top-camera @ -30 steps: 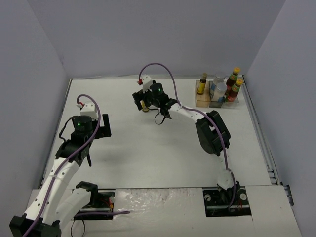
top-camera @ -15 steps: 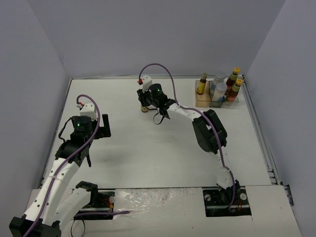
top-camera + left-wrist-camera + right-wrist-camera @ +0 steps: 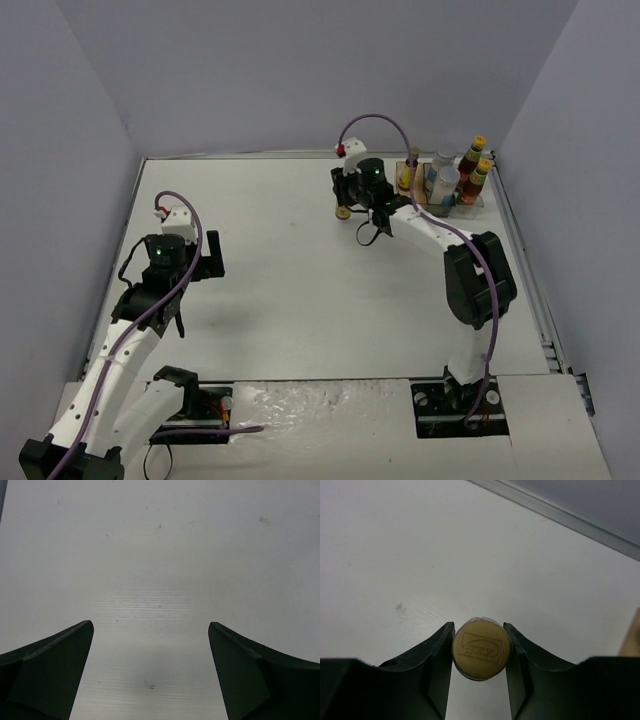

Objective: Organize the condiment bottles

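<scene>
My right gripper (image 3: 345, 203) is shut on a tiny condiment bottle (image 3: 343, 211) with a tan cap (image 3: 480, 649). In the right wrist view the right gripper (image 3: 479, 630) has a finger pressed against each side of that cap, with white table beneath. It sits a little left of the compartment tray (image 3: 408, 208). In the tray stand another tan-capped bottle (image 3: 408, 172), two silver-lidded shakers (image 3: 446, 184) and two dark red bottles with yellow caps (image 3: 479, 177). My left gripper (image 3: 205, 256) is open over bare table at the left, and the left wrist view shows the left gripper (image 3: 150, 625) with nothing between its fingers.
The tray stands at the back right, close to the right wall (image 3: 560, 200) and the rear wall. A metal rail (image 3: 560, 515) runs along the table's far edge. The arm bases (image 3: 460, 400) sit at the near edge.
The right gripper closed on the tan-capped bottle near the table's back middle, then carried it rightward toward the tray. The left arm has not moved.
</scene>
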Action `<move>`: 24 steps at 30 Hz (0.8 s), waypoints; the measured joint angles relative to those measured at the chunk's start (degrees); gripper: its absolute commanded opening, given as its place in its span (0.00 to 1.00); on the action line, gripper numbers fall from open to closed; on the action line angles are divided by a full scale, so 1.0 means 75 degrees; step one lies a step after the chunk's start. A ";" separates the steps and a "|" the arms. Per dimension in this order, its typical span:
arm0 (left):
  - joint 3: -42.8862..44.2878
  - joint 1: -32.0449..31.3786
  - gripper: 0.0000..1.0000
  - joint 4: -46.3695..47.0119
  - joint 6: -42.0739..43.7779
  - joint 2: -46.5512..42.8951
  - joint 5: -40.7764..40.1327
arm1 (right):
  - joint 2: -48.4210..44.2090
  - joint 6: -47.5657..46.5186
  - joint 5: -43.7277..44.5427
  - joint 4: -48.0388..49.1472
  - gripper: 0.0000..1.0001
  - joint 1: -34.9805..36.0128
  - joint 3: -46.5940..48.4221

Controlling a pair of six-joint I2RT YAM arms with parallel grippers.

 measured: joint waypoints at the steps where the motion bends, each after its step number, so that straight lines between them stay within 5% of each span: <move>1: 0.0000 0.0000 0.97 0.0000 0.0000 0.0000 -0.0001 | -0.0262 -0.0041 0.0043 -0.0059 0.00 -0.0237 -0.0076; 12: 0.0000 0.0000 0.97 -0.0003 0.0000 0.0008 -0.0001 | -0.1490 -0.0261 0.0400 0.0051 0.00 -0.2526 -0.0135; 24: 0.0000 0.0000 0.97 0.0000 0.0000 0.0009 -0.0051 | -0.0170 -0.0264 0.0482 0.0113 0.00 -0.2790 -0.0100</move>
